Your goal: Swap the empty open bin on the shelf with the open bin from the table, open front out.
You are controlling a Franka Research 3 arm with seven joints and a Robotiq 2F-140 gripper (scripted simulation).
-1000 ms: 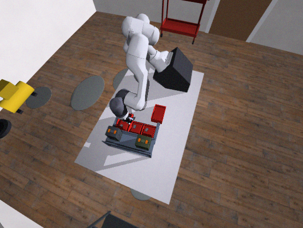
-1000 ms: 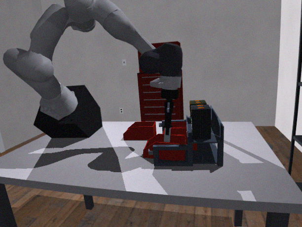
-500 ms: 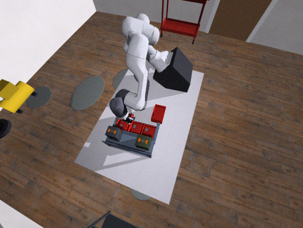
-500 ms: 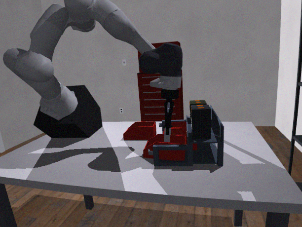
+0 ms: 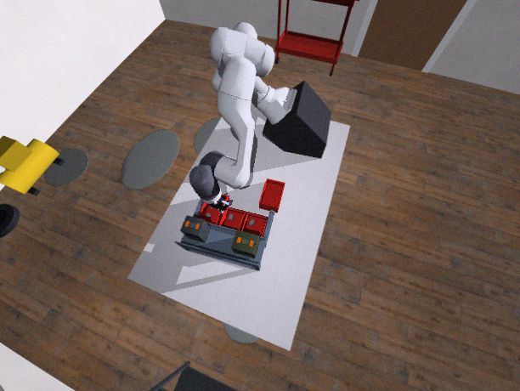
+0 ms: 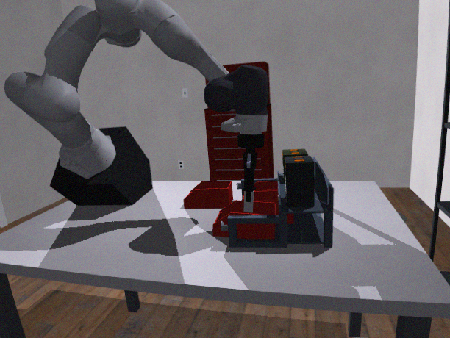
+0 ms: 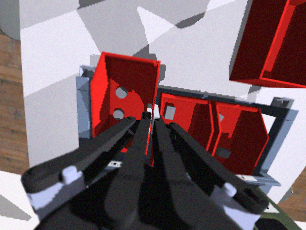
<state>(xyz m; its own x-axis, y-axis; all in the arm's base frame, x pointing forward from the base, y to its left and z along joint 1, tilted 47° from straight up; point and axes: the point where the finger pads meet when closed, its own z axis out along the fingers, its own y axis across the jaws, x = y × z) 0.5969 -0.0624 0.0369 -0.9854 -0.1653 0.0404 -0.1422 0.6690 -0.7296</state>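
My jaws (image 5: 223, 206) (image 6: 248, 207) are clenched on the end bin's (image 5: 208, 216) (image 6: 225, 214) (image 7: 131, 80) side wall; parts inside, front jutting past the shelf (image 5: 221, 241) (image 6: 328, 224) (image 7: 84, 112).

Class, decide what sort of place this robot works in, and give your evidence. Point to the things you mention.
Probably a workshop or robot lab: a tall red metal drawer cabinet (image 6: 239, 147), a red metal cart (image 5: 309, 48) and a white jointed robot arm (image 5: 238, 81) (image 6: 176, 37) suggest it.

On the worktop (image 5: 297, 272) (image 6: 129, 266) (image 7: 50, 57) stands the shelf (image 5: 270, 218) (image 6: 328, 220) (image 7: 84, 110), holding, left to right in the top view, an end bin (image 5: 210, 217) (image 6: 220, 225) (image 7: 137, 90) jutting over the front, a middle bin (image 5: 238, 222) (image 7: 190, 122) and a far bin (image 5: 258, 225) (image 7: 247, 135), with parts in each, two cases (image 5: 196, 232) (image 6: 299, 184) behind, and a lone bin (image 5: 272, 195) (image 6: 209, 196) (image 7: 280, 45) before it
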